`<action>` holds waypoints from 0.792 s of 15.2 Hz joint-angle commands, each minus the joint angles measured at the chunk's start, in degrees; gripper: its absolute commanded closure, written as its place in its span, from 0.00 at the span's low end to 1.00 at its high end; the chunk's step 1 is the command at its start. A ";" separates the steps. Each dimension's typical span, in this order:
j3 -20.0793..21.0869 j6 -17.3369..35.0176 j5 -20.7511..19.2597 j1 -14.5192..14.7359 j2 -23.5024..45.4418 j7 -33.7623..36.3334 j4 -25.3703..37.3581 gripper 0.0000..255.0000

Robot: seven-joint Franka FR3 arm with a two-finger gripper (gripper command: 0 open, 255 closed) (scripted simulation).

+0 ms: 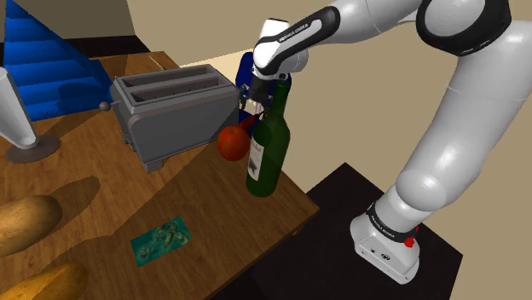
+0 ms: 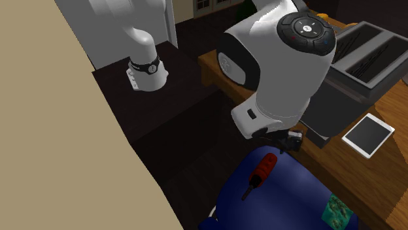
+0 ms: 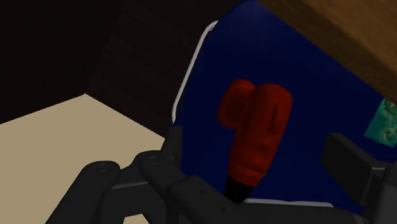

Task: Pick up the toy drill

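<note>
Gripper (image 2: 288,140) of the white arm (image 1: 460,128) hangs low beside the wooden table (image 1: 85,179), just above a dark blue rounded thing (image 2: 288,196) with a pale rim, which stands next to the table's edge. In the wrist view its two black fingers (image 3: 356,167) stand well apart, so the gripper is open and it holds nothing. The toy drill (image 2: 264,168) lies flat on the top of the blue thing. It has a red body with a thick head and a short dark tip. Seen along the gripper, the drill is between the two fingers, with its dark tip toward the hand, and neither finger touches it; blue surface shows on both sides of the red body. In the second exterior view the gripper is just beside the drill's red end, a little up and to the right of it. On the table, in the shoulder view, a dark green bottle (image 1: 268,149) stands upright near the table's edge, in front of the gripper. A red round fruit (image 1: 232,143) lies just beside the bottle, and a grey toaster (image 1: 175,111) with two slots stands behind them. A white tablet (image 2: 369,134) lies flat on the table near the toaster in the second exterior view. Two brown loaves (image 1: 26,223) lie at the shoulder view's lower left.
</note>
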 commanded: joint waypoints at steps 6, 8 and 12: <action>-3.24 3.93 -1.61 0.70 10.04 8.10 7.12 0.00; -3.30 5.11 -1.67 0.77 11.09 8.02 6.98 0.00; -3.41 7.19 -1.79 0.88 13.02 7.89 6.83 0.00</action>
